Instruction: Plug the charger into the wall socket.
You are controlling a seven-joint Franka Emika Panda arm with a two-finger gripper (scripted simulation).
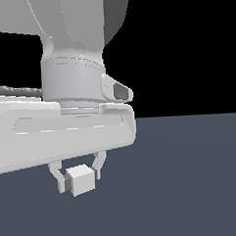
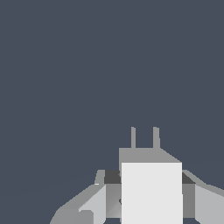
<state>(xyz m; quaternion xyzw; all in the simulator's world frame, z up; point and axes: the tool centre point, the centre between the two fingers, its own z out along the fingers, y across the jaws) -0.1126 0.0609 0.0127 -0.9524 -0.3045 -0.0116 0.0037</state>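
Observation:
The charger (image 1: 82, 180) is a small off-white block held between the two fingers of my gripper (image 1: 78, 177), which hangs under the large white hand in the exterior view. In the wrist view the charger (image 2: 151, 192) fills the gap between the fingers (image 2: 101, 199), and two thin prongs (image 2: 155, 138) stick out from its far end, pointing away from the wrist. The gripper (image 2: 148, 194) is shut on the block's sides. The wall socket is out of view in both frames.
A flat dark blue-grey floor (image 1: 192, 184) spreads under and around the hand, with black background above it. The robot's white wrist and hand (image 1: 66, 122) fill the exterior view's left half.

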